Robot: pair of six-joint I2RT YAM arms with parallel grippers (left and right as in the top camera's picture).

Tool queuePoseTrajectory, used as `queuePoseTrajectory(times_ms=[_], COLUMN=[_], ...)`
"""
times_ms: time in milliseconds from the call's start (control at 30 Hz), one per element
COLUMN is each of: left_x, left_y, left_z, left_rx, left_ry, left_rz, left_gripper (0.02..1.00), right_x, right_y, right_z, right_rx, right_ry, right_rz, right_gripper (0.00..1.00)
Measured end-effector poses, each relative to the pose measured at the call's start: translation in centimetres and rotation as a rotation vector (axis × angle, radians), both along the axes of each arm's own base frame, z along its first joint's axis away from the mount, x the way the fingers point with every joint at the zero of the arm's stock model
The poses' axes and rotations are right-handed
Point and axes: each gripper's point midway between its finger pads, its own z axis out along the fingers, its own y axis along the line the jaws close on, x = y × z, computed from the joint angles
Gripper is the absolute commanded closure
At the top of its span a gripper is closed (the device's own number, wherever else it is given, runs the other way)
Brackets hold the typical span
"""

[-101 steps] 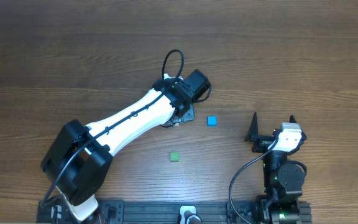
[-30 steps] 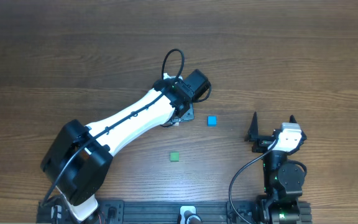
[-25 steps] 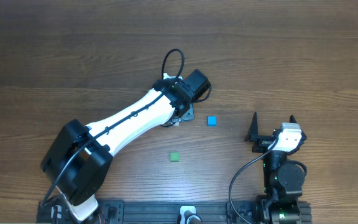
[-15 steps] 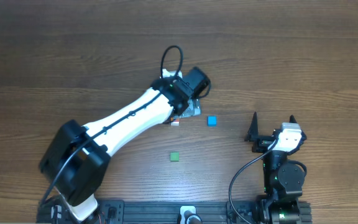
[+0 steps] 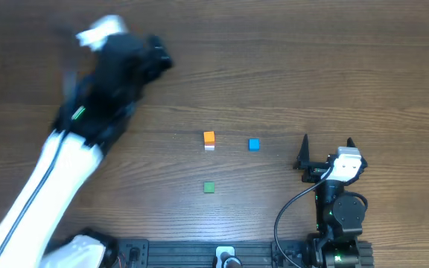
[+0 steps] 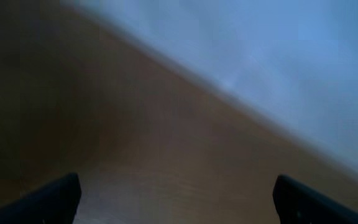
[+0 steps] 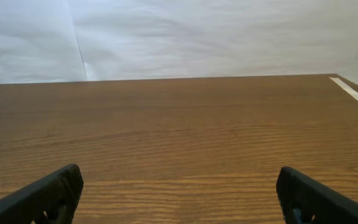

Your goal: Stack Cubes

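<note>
An orange cube (image 5: 208,137) sits on top of a white cube (image 5: 209,147) near the middle of the wooden table (image 5: 334,67). A blue cube (image 5: 253,144) lies a little to their right, and a green cube (image 5: 208,187) lies closer to the arms' bases. My left gripper (image 6: 173,199) is open with nothing between its fingers; its arm (image 5: 106,71) is raised at the far left, well away from the cubes. My right gripper (image 5: 326,145) stands open to the right of the blue cube, empty, its fingertips (image 7: 55,193) wide apart.
The right arm's base (image 5: 337,223) with its black cable stands at the near right edge. A black rail (image 5: 222,253) runs along the near edge of the table. A pale wall (image 7: 197,37) rises beyond the table's far edge.
My left arm has let go of the orange cube on the white one and swung up and away to the far left. The right arm has not moved.
</note>
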Motion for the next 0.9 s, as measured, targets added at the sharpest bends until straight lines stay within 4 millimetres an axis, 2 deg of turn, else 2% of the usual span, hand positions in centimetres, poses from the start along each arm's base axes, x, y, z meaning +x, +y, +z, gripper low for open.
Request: queuePoseTrajectory(times_ms=[67,167,267,400,467,600,767,900], left_x=[-2.1,-6.1,-9.4,-12.5,-13.4,-13.9,-14.1,-14.2], left_y=[2.2,5.0,7.2,9.6,9.9,9.6,9.2,8.9], left_z=[1.9,2.3,1.1,-3.2,-5.5,-8.7,-10.8,-11.0], left_rx=[-0.004,0.027,0.086,0.186,0.229,0.282,0.307,0.338], left_ry=[-0.113,-0.242,-0.344,-0.374,-0.364,-0.351,-0.346,-0.386], left_rz=[0.021,0.038,0.041,0.057,0.045,-0.004,-0.035,-0.060], left_gripper=[0.020,0.020,0.020,0.020,0.020,0.025,0.053,0.045], right_x=[0.0,0.0,0.0,0.0,0.0,0.0,0.0,0.0], right_y=[0.0,0.0,0.0,0.0,0.0,0.0,0.0,0.0], right_z=[0.0,0.0,0.0,0.0,0.0,0.0,0.0,0.0], right_rx=[0.000,0.000,0.000,0.000,0.000,0.000,0.000,-0.001], right_ry=[0.000,0.000,0.000,0.000,0.000,0.000,0.000,0.000], right_rz=[0.000,0.000,0.000,0.000,0.000,0.000,0.000,0.000], right_gripper=[0.009,0.007,0.009,0.007,0.009,0.009,0.007,0.007])
